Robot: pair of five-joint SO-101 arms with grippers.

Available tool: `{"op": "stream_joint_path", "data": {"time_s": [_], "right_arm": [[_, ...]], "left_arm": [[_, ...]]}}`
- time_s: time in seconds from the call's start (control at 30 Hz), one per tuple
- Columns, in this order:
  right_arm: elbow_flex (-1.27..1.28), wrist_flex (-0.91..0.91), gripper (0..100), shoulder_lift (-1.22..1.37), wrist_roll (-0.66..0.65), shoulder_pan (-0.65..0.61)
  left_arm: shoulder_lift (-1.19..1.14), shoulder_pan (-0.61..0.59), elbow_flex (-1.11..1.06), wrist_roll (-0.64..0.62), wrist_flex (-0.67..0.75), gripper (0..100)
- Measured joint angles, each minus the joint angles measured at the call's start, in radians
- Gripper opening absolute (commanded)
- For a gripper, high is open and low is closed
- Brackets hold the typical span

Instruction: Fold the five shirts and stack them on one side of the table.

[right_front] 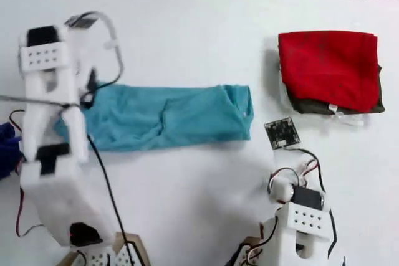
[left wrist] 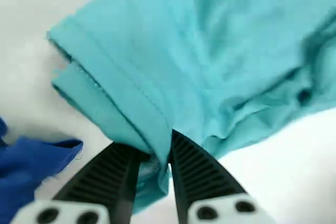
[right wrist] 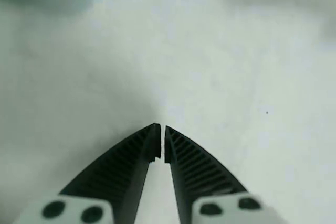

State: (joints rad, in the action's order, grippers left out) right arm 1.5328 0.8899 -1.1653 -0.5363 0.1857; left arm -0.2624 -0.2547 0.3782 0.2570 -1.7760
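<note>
Two shirts look done. The red shirt (right_front: 329, 66) is folded into a neat square at the far right of the tabletop (right_front: 187, 29). It lies on top of a dark shirt (right_front: 312, 108), which pokes out along the near edge. There may be more under them, but I cannot tell.

The teal shirt (right_front: 168, 116) is about half done, I think. It lies in the middle of the tabletop, folded into one long, flat strip that runs left to right. It likely needs to be folded shorter and then put on the pile.

The blue shirt (right_front: 7, 147) is a crumpled lump at the left edge. It has not been folded yet. I can see four shirts for sure, not five.

The left gripper (left wrist: 156, 148) is at the left end of the teal strip. Its black, ridged fingers (left wrist: 194, 166) are pinched on the stitched hem of the teal shirt. The cloth looks soft and thin, with small wrinkles and a doubled edge.

The right gripper (right wrist: 161, 129) hangs over bare white tabletop on the near right. Its fingers are almost together and hold nothing. A corner of the teal shirt lies a little way beyond it.
</note>
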Motion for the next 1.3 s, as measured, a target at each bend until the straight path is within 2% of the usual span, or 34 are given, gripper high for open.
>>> {"op": "stream_joint_path", "data": {"time_s": [0.23, 0.4, 0.57, 0.67, 0.9, 1.17, 1.3], "right_arm": [[0.000, -0.005, 2.3, 0.000, 0.002, 0.003], [0.000, -0.005, 2.2, 0.000, 0.002, 0.003], [0.000, -0.005, 2.1, 0.000, 0.002, 0.003], [0.000, -0.005, 2.3, 0.000, 0.000, 0.032], [0.000, -0.017, 2.3, 0.000, 0.091, 0.100], [0.000, -0.017, 2.3, 0.000, 0.095, 0.101], [0.000, -0.017, 2.3, 0.000, 0.095, 0.101]], "left_arm": [[0.238, 0.262, 0.018, -0.006, 0.000, 3], [0.255, 0.442, 0.077, -0.008, 0.015, 3], [0.206, 0.608, 0.080, -0.008, 0.117, 3], [0.104, 0.647, 0.080, -0.008, 0.169, 3], [-0.118, 0.657, 0.080, -0.008, 0.269, 3], [-0.146, 0.675, 0.080, -0.008, 0.316, 3], [-0.150, 0.724, 0.080, -0.008, 0.324, 15]]}}
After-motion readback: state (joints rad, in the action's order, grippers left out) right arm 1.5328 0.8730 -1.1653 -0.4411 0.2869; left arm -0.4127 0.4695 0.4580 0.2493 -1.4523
